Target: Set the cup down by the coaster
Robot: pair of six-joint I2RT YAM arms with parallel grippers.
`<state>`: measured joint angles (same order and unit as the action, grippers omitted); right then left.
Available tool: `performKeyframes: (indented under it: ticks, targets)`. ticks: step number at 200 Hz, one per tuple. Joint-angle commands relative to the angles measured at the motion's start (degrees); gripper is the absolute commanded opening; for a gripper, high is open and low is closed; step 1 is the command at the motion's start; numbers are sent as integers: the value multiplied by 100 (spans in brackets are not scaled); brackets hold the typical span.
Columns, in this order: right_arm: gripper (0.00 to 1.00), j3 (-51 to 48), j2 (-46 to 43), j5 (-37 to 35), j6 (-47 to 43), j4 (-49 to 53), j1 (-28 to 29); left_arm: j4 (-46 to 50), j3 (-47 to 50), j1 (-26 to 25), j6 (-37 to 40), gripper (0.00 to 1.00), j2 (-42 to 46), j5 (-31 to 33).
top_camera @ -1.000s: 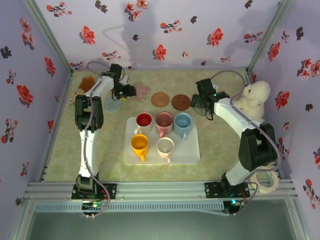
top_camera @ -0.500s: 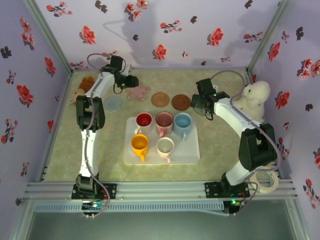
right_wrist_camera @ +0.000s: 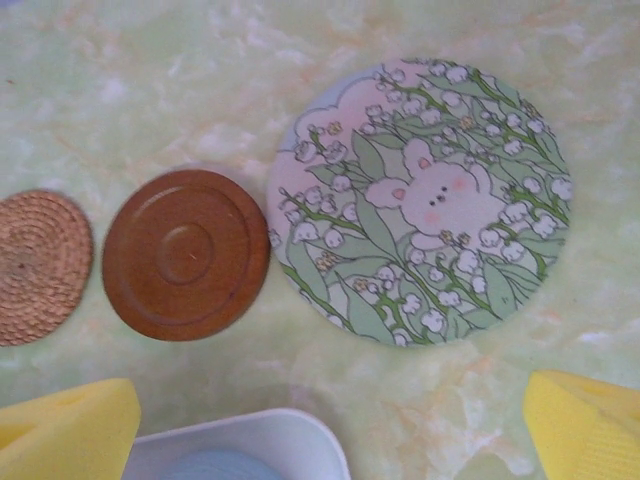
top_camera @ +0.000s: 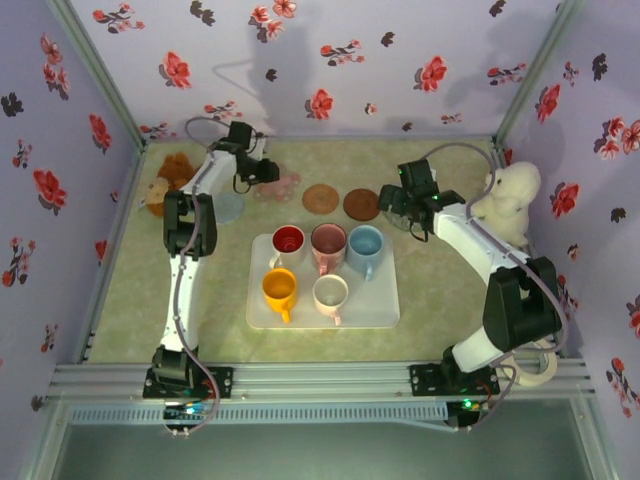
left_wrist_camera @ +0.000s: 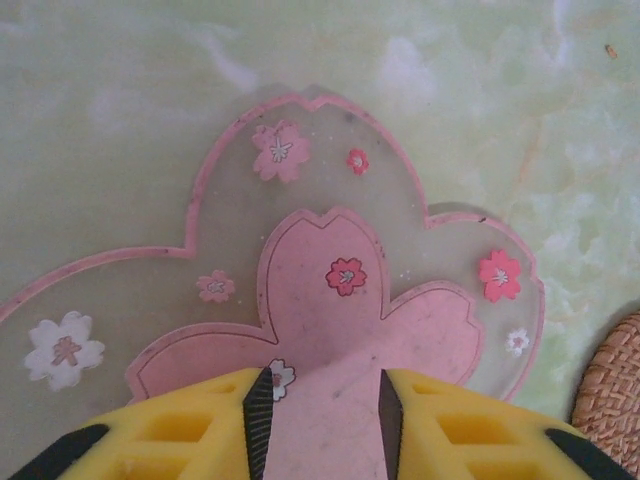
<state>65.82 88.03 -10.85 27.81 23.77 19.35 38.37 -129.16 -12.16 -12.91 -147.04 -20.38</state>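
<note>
- Our left end effector (left_wrist_camera: 320, 388) hovers low over the pink flower coaster (left_wrist_camera: 340, 290), jaws slightly apart and empty. Any lower and we judge it could shove the coaster.
- Our right end effector (right_wrist_camera: 330, 415) is spread wide and empty above the rabbit coaster (right_wrist_camera: 420, 200).
- No cup is beside a coaster yet. The blue cup (top_camera: 365, 243) sits packed among others on the tray (top_camera: 385, 305), so a wide grab could knock its neighbours.

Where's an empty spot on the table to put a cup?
Bare table lies right of the tray, toward the white plush, and in front of the tray. Crowded: the tray's cups and the coaster row from flower coaster to wooden coaster.
</note>
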Motion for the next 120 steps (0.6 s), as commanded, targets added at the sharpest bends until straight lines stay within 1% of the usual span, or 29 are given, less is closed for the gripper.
performKeyframes:
  ticks: [1, 33, 68, 96, 120]
  targets:
    - [99, -27, -134, 181, -124, -261, -46, 449, 411, -148, 66, 35, -90, -106]
    - [99, -9, -112, 168, -170, -205, -54, 469, 1262, -273, 50, 33, 233, 107]
    - [99, -9, -121, 147, -219, -171, -63, 408, 2043, -281, -71, 32, 579, 195]
    - [99, -22, -150, 131, -257, -151, -60, 434, 2378, -297, -61, 31, 777, 340]
    - [99, -46, -165, 110, -283, -150, -64, 443, 2432, -300, -61, 32, 946, 507]
